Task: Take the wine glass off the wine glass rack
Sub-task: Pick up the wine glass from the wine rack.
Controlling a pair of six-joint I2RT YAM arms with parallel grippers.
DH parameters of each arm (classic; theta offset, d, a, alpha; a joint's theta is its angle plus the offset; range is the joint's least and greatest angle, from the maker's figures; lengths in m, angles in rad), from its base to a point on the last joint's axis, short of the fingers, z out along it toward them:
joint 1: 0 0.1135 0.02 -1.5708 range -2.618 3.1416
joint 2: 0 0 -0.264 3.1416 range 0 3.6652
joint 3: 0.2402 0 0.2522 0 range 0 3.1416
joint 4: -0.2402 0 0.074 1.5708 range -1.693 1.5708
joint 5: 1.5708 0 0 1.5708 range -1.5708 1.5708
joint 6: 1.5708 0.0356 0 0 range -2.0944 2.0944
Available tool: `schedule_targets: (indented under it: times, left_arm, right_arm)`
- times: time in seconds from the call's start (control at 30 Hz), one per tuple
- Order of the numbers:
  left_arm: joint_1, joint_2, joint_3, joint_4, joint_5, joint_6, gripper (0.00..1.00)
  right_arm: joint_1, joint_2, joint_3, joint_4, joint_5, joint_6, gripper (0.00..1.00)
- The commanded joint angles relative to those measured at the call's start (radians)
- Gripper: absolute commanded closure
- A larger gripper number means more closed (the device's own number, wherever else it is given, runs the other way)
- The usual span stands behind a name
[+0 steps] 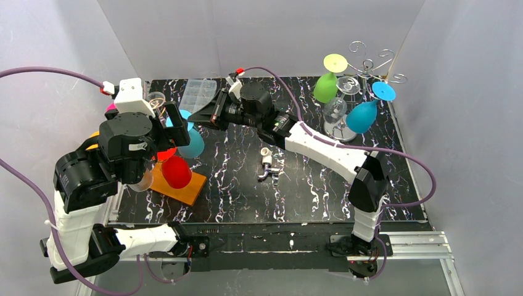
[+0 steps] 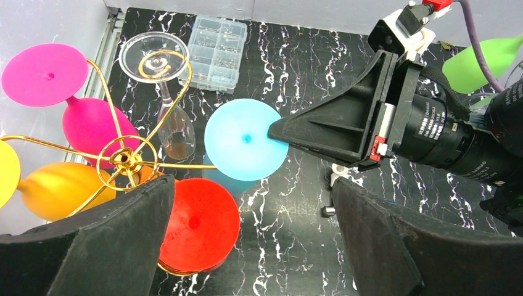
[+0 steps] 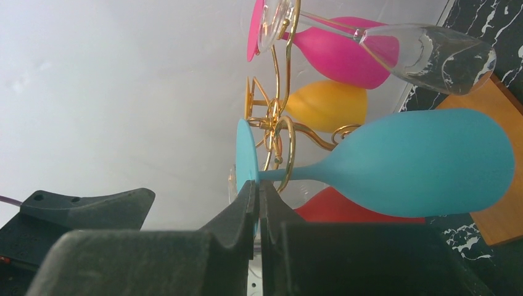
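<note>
Your right gripper [image 3: 258, 188] pinches the blue wine glass [image 3: 419, 163] by its foot to slide it off the gold rack [image 3: 274, 117]; left gripper [image 2: 253, 206] hangs open.

Clear compartment box [image 1: 200, 92], small pipe fitting [image 1: 267, 165]

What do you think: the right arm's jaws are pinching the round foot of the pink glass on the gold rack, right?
Not quite, the colour is wrong. The right arm's jaws are pinching the round foot of the blue glass on the gold rack. The right wrist view shows it.
</note>
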Motion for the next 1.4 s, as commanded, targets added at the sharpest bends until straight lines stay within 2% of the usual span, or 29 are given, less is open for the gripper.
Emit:
schedule_targets:
  times: [0.0,0.8,0.93,1.37]
  left_arm:
    - [-0.001,0.001,-0.009,0.015,-0.037,-0.013,0.01]
    - [0.000,-0.013,-0.015,0.018,-0.054,-0.005,0.01]
    - [-0.001,-0.013,-0.008,0.024,-0.056,0.006,0.01]
    - [-0.001,-0.021,-0.004,0.024,-0.056,0.009,0.01]
  right_arm:
    - [0.019,-0.040,0.048,0.037,0.001,-0.004,0.99]
    - [0.045,0.120,0.252,-0.028,-0.007,-0.012,0.99]
    - [0.045,0.170,0.340,-0.061,0.018,-0.029,0.99]
    - [-0.018,0.214,0.398,-0.083,0.033,-0.024,0.99]
